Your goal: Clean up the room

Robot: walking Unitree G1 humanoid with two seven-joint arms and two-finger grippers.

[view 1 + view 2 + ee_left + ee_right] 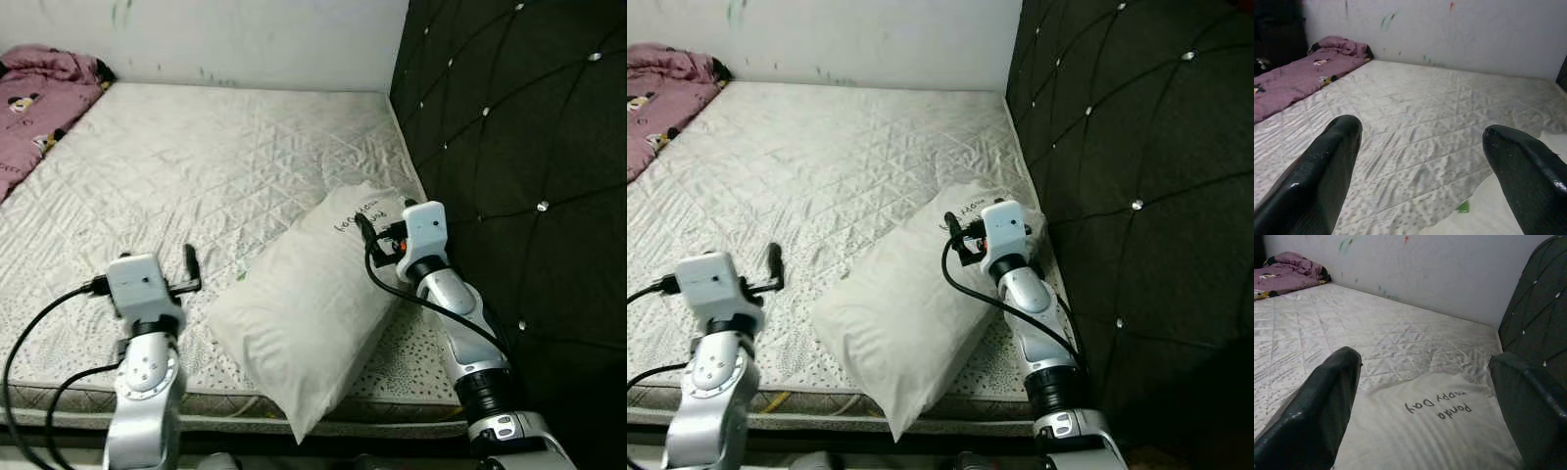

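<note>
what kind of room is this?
Most likely a bedroom: a bare quilted mattress, a white pillow lying on it by the dark tufted headboard, and a crumpled pink blanket at the far corner.

White pillow [313, 308], dark lettering; white diamond-quilted mattress [196, 166]; pink cartoon-print blanket [34, 98]; black tufted headboard [519, 147]; my black fingers [1327, 166].

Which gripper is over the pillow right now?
The right gripper, open above the printed end of the white pillow; the left gripper hovers over bare mattress beside it.
</note>
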